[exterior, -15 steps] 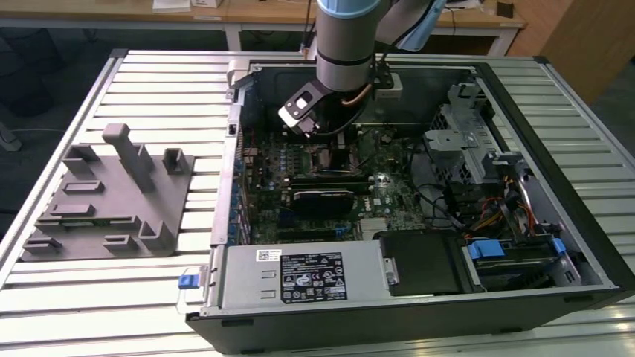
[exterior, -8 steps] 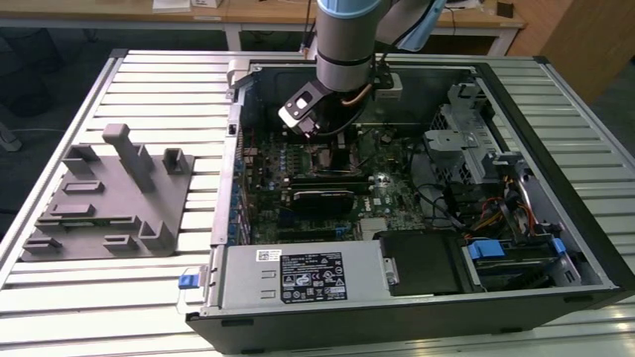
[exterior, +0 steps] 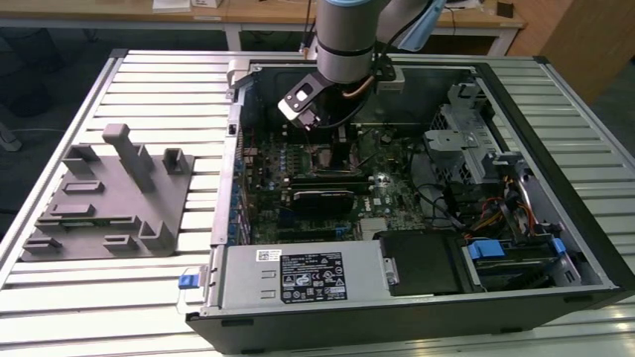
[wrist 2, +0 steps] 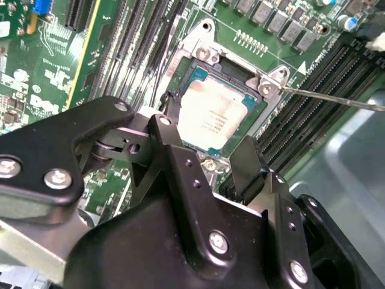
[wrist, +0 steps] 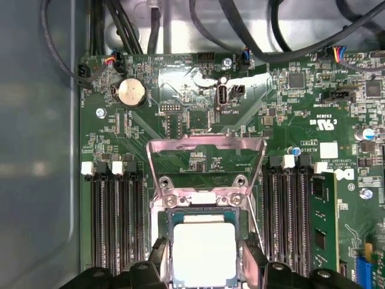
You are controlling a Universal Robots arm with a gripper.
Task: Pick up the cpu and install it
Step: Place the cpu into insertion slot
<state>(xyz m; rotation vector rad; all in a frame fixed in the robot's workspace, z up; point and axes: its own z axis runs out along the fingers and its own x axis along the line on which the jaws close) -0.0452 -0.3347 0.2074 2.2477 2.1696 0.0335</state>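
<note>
The cpu (wrist: 204, 253), a pale silvery square chip, lies flat in the motherboard socket (wrist: 165, 220), and the second wrist view looks down on the cpu (wrist 2: 212, 117). My gripper (wrist: 204, 264) (wrist 2: 209, 129) straddles it with the black fingers (wrist 2: 249, 159) standing a little off its two opposite edges, so the gripper is open. The socket's metal load plate (wrist: 206, 147) is tilted up, and its thin lever (wrist 2: 337, 99) sticks out to one side. In the exterior view the arm reaches down into the open computer case, with the gripper (exterior: 334, 137) low over the motherboard (exterior: 392, 190).
Memory slots (wrist: 114, 223) flank the socket on both sides. Cables (wrist: 252, 42) hang along the board's edge. In the case are a power supply (exterior: 297, 275) and a drive cage (exterior: 471, 152). A grey plastic tray with posts (exterior: 109, 193) stands on the exterior view's left.
</note>
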